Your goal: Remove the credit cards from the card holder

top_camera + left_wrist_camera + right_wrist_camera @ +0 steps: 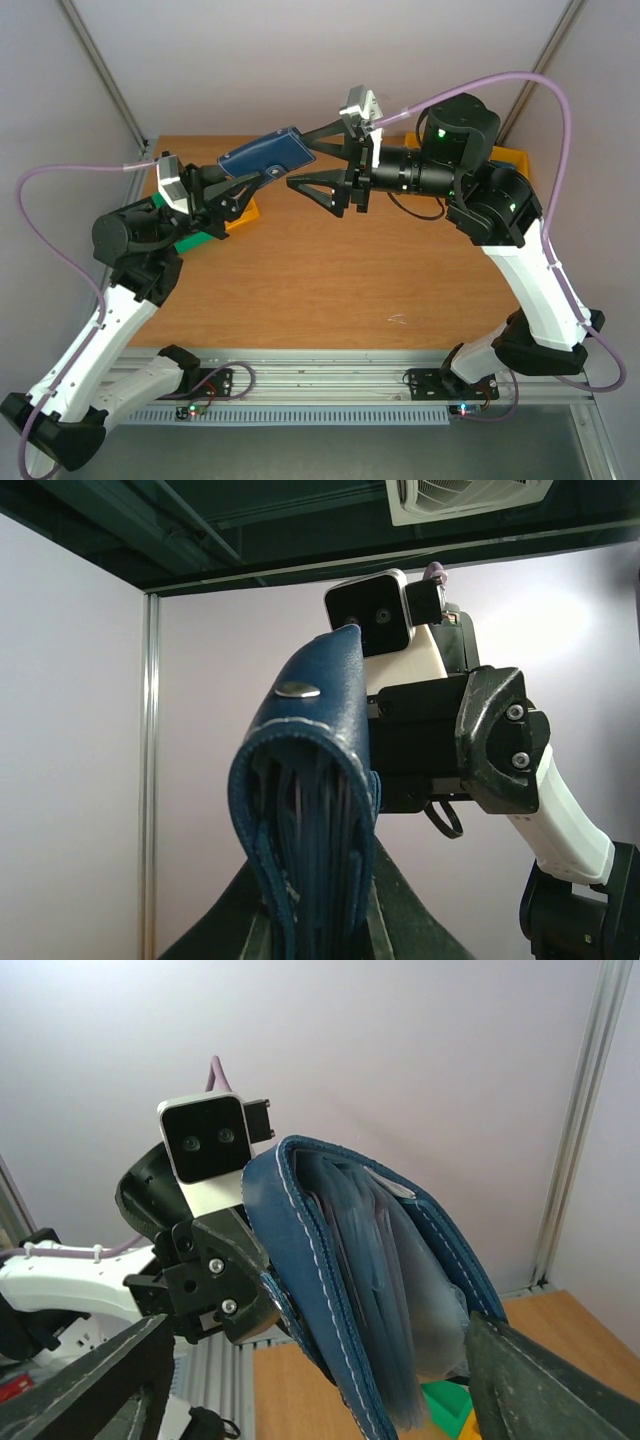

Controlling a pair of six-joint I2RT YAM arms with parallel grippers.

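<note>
Navy card holder (pixel 268 154), slightly open, aloft, pale lining showing

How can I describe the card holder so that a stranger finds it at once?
Look above the far part of the wooden table, a little left of its middle. There the left hand holds up the card holder, a folded navy-blue wallet with pale stitching. Unlike the yellow bin and green bin beneath it, it is dark blue and off the table.
</note>
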